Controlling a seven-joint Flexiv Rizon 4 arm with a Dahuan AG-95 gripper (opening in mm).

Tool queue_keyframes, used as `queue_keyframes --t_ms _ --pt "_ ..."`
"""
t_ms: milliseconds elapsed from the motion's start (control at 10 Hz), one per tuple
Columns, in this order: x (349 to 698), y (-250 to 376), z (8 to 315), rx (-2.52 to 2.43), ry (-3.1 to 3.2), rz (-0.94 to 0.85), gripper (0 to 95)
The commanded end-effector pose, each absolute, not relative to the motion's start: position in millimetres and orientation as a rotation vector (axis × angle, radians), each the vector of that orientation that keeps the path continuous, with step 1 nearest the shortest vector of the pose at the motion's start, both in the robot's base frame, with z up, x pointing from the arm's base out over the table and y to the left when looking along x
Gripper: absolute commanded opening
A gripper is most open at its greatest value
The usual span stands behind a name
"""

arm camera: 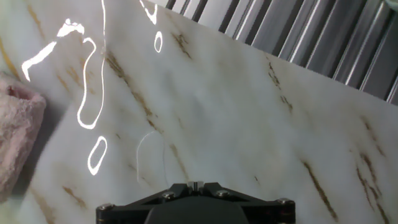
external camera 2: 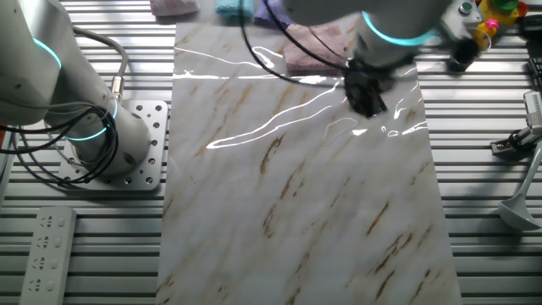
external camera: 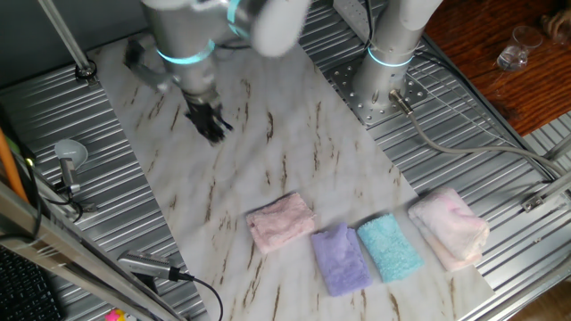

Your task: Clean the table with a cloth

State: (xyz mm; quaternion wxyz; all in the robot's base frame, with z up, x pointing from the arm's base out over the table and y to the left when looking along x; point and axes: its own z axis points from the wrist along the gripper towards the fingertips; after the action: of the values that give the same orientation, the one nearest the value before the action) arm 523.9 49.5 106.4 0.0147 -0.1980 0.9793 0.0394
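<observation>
The table (external camera: 294,152) is a white marble-look slab with brown veins; it also shows in the other fixed view (external camera 2: 296,195) and the hand view (arm camera: 249,118). The cloth (external camera: 280,220), a small fluffy dusty-pink folded towel, lies near the slab's front edge. It also shows in the other fixed view (external camera 2: 318,42) and at the left edge of the hand view (arm camera: 15,134). My gripper (external camera: 207,120) hovers low over the slab, well apart from the cloth. Its fingers are together and hold nothing, as the other fixed view (external camera 2: 366,93) and the hand view (arm camera: 194,185) also show.
A purple towel (external camera: 340,259), a teal towel (external camera: 389,248) and a larger pale pink-white towel (external camera: 449,226) lie in a row beside the cloth. An arm base (external camera: 384,80) stands on the ribbed grey metal surface (external camera: 482,169). A glass (external camera: 517,49) stands at the far right.
</observation>
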Motion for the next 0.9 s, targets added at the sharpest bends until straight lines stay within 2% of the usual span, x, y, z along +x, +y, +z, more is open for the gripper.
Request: queue_keyframes --t_ms 100,500,600,700,800,900 --pt "512.0 75.8 94.3 -0.561 3.06 0.117 0.0" --pt "510.4 75.2 94.7 -0.638 3.029 0.125 0.0" --pt "510.4 75.2 94.7 -0.654 3.033 0.127 19.0" --pt "510.4 75.2 94.7 -0.655 3.049 0.124 19.0" --pt "510.4 75.2 94.7 -0.641 3.075 0.127 38.0" --pt "508.0 82.1 87.9 -0.623 3.077 0.14 38.0"
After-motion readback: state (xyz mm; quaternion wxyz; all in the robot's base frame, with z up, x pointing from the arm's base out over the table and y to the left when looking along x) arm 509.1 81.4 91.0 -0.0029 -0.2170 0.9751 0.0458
